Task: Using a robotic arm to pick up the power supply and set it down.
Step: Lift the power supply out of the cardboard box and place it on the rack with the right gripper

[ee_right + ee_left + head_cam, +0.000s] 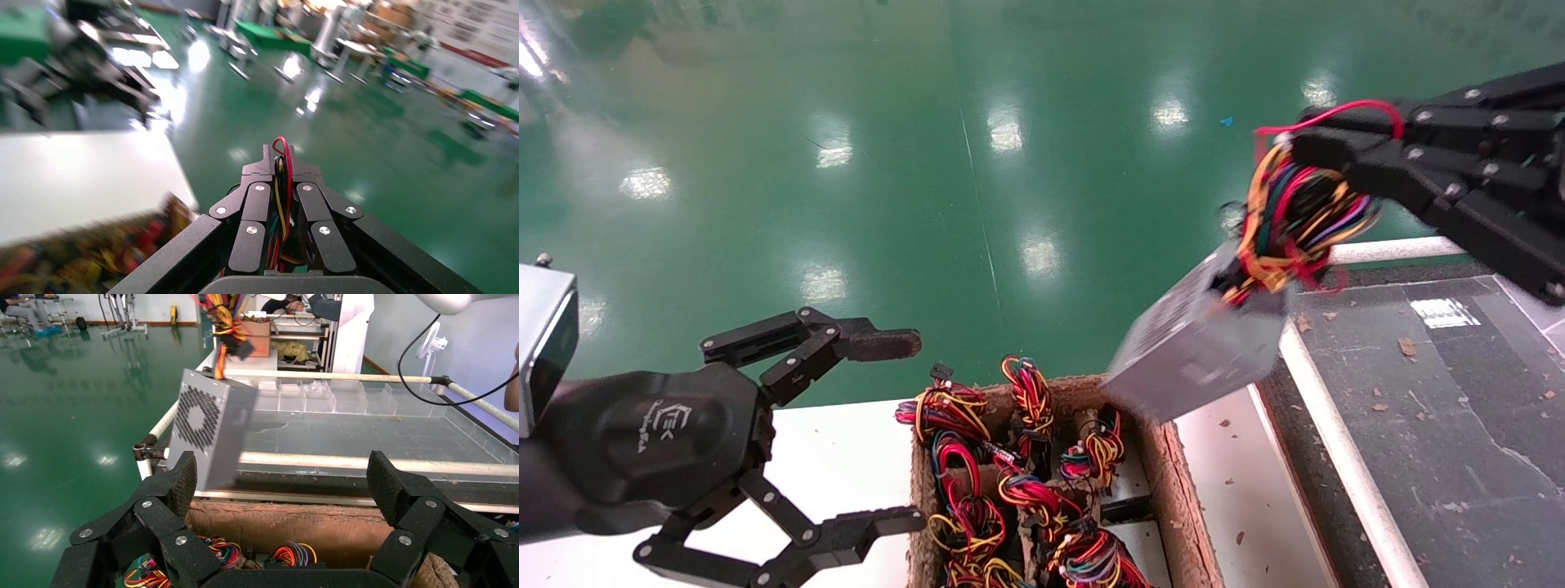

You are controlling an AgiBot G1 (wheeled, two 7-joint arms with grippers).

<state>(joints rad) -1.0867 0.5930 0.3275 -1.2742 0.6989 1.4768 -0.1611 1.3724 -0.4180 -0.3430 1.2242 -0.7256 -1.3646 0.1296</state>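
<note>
Grey metal power supply (pixel 1189 347) hangs tilted in the air above the cardboard box's (pixel 1173 482) far right corner, its coloured wire bundle (pixel 1295 216) clamped in the right hand (pixel 1324 151). Left hand (pixel 891 433) waits open beside the box.

Two black scissor-linkage grippers (pixel 903 433) (pixel 1303 155), one grey perforated metal power supply (pixel 1189 351), one brown fibre tray (pixel 1181 506) holding several coloured wire bundles (pixel 1026 482).

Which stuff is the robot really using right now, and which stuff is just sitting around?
Using:
- right gripper, shut on the wires
- grey metal power supply box with its coloured wire bundle, hanging in the air

Sitting around:
- left gripper, open, beside the tray
- brown fibre tray of more wire bundles
- dark tabletop
</note>
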